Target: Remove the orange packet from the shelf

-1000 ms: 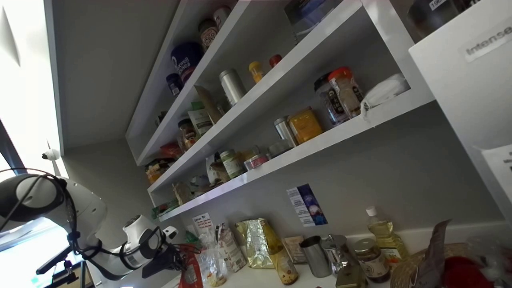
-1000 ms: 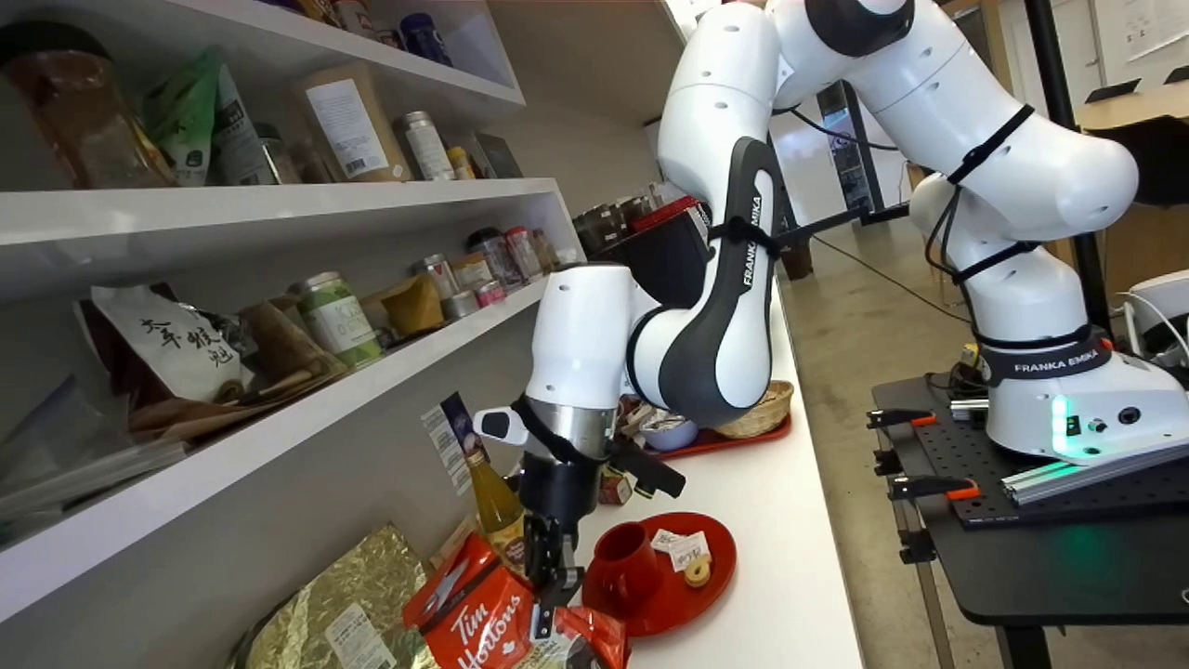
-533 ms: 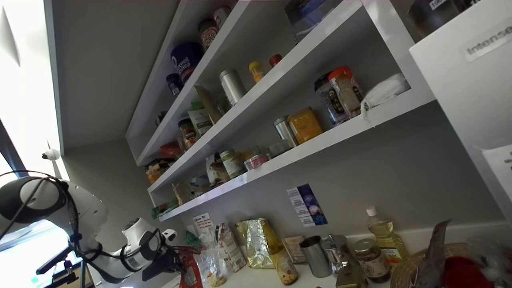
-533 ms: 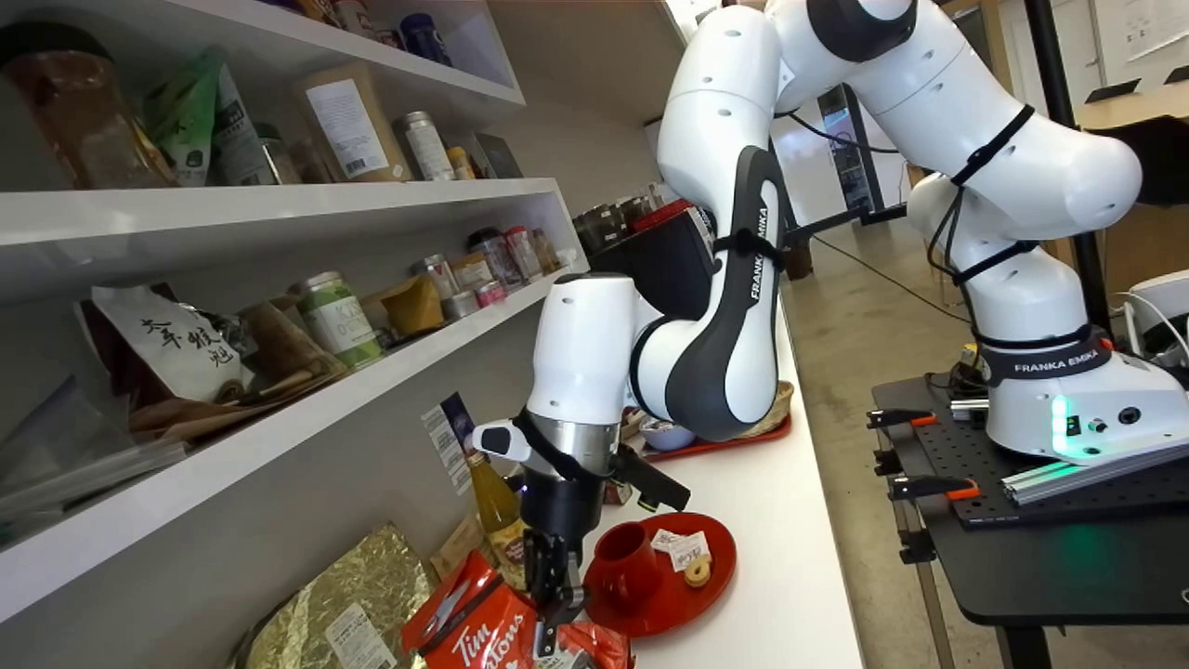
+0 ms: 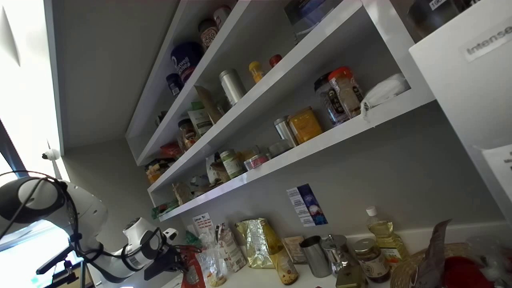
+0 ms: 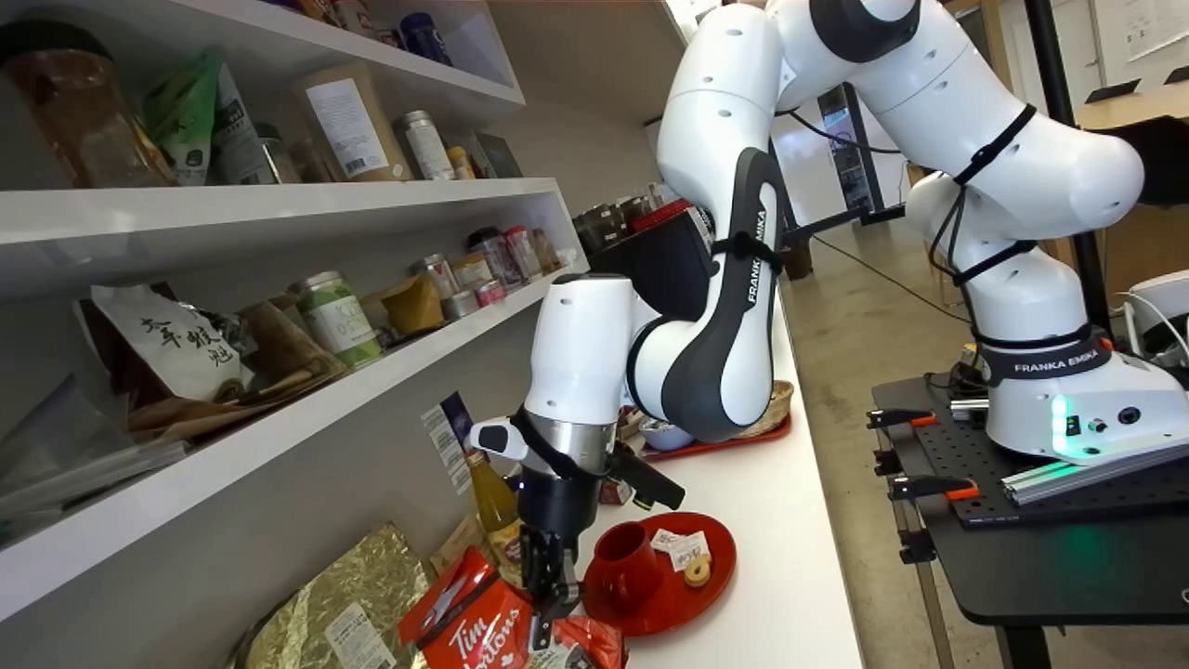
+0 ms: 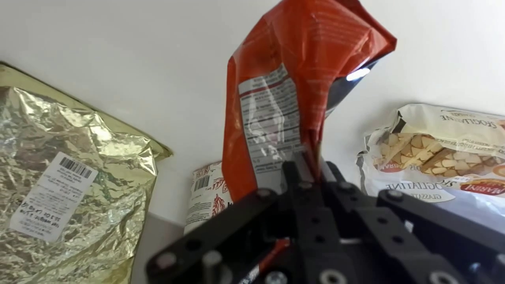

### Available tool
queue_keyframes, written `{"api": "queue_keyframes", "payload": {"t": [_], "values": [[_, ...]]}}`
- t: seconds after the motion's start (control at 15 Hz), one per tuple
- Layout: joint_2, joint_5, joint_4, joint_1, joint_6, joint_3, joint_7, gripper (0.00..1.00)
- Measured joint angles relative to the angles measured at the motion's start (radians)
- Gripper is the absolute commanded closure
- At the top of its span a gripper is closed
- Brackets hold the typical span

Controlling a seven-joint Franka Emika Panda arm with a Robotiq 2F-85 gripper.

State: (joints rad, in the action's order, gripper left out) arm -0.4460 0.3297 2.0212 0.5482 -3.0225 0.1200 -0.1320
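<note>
Below shelf [image 6: 279, 432], hand [image 7: 313, 170] pinching Tim Hortons packet [image 6: 478, 627]

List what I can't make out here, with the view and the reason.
Lower part of the red Tim Hortons bag: cut off by the bottom edge in both exterior views.
Fine print on its white label, wrist view: too small, with glare over it.
Right end of the Sfogliatine packet, wrist view: cut off by the right edge.
Text on the wall poster, both exterior views: too small.
</note>
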Motion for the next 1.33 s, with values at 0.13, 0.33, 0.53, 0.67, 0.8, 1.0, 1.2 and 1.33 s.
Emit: {"api": "queue_keyframes", "payload": {"t": [0.13, 0.33, 0.53, 0.67, 0.8, 1.0, 1.2, 1.33], "values": [[0.0, 0.0, -0.001, 0.011, -0.005, -0.01, 0.0, 0.99], [0.0, 0.0, -0.001, 0.024, -0.019, -0.025, 0.0, 0.99], [0.0, 0.0, -0.001, 0.038, -0.038, -0.043, 0.0, 0.99], [0.0, 0.0, -0.001, 0.049, -0.044, -0.053, 0.0, 0.99], [0.0, 0.0, -0.001, 0.057, -0.044, -0.06, 0.001, 0.99], [-0.001, 0.0, -0.001, 0.062, -0.044, -0.061, 0.001, 0.99], [-0.001, 0.0, -0.001, 0.062, -0.044, -0.061, 0.003, 0.99], [-0.001, 0.0, -0.001, 0.062, -0.044, -0.061, 0.004, 0.99]]}}
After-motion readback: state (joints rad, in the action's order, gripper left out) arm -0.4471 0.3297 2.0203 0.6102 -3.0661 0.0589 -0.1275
